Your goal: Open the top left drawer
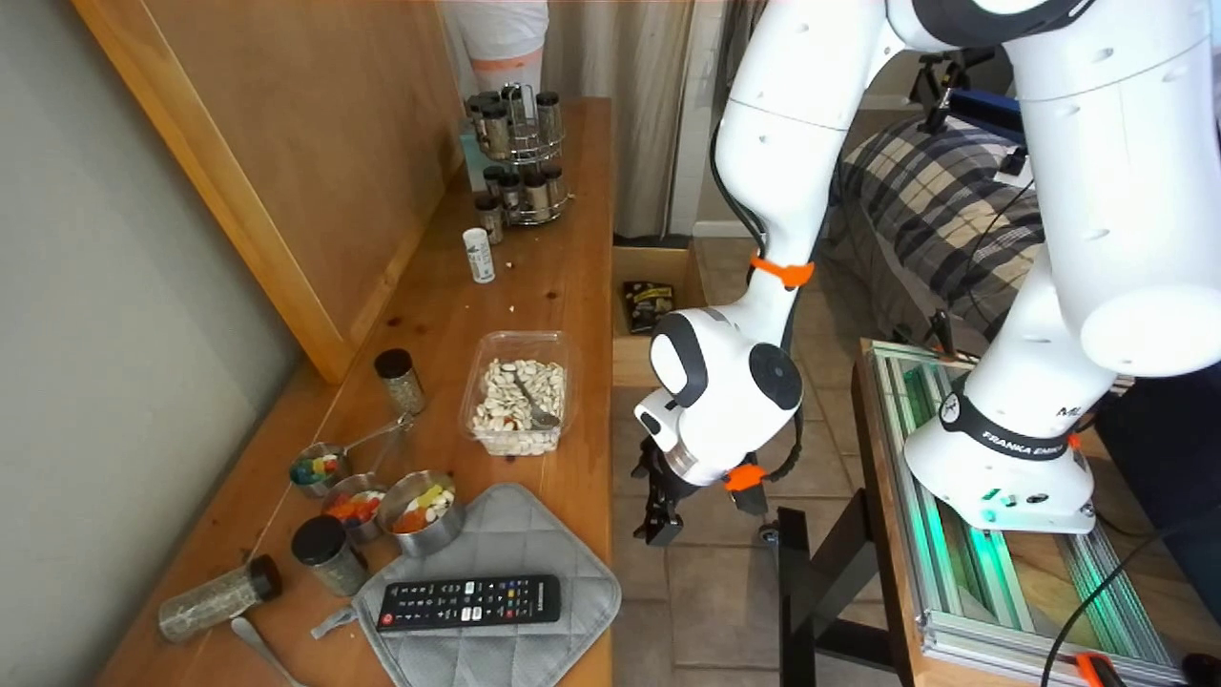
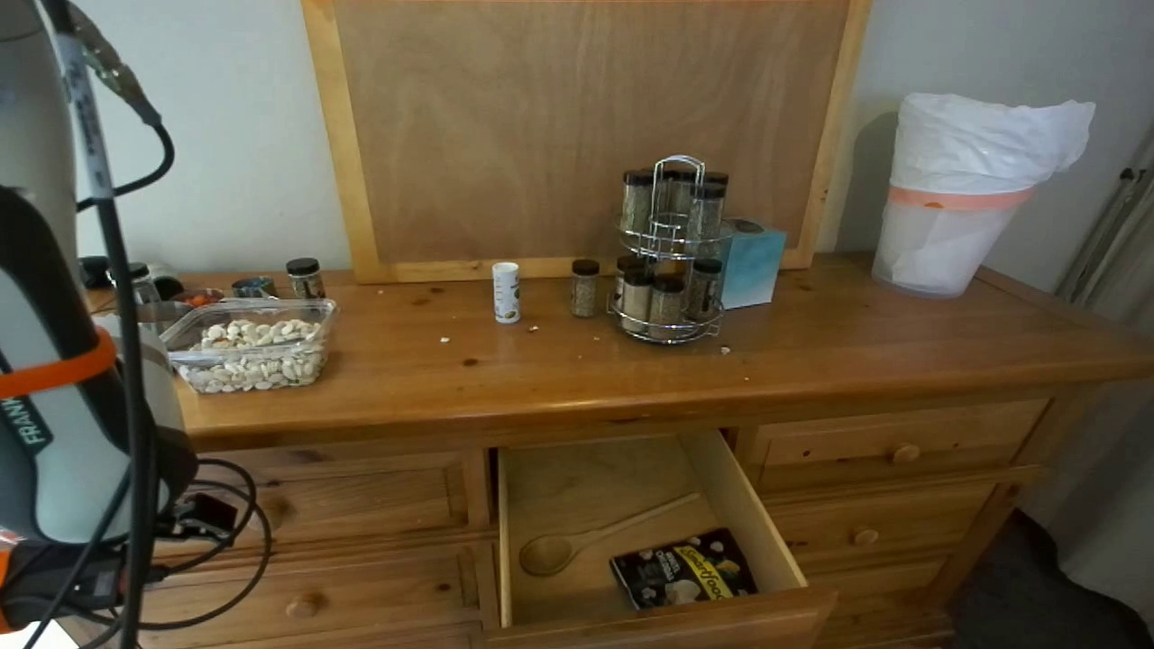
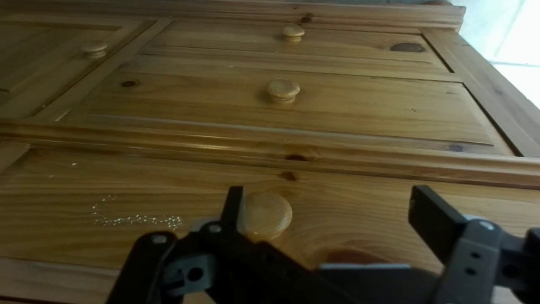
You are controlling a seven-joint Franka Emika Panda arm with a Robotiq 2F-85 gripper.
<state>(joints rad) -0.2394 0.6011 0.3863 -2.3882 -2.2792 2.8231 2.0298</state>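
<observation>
Top drawer [image 3: 346,215] (cropped), knob [image 3: 268,214] part-hidden, gripper [image 3: 329,200] spread

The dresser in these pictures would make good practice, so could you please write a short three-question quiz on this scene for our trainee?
1. Multiple choice: What lies beside the snack bag in the open drawer?
A) a spice jar
B) a wooden spoon
C) a remote
2. True or false: The top left drawer stands open.
3. Fill in the blank: In the wrist view, the gripper is ____, and a round knob shows between its fingers.

Key: 1: B. 2: False, it is shut. 3: open.
</observation>
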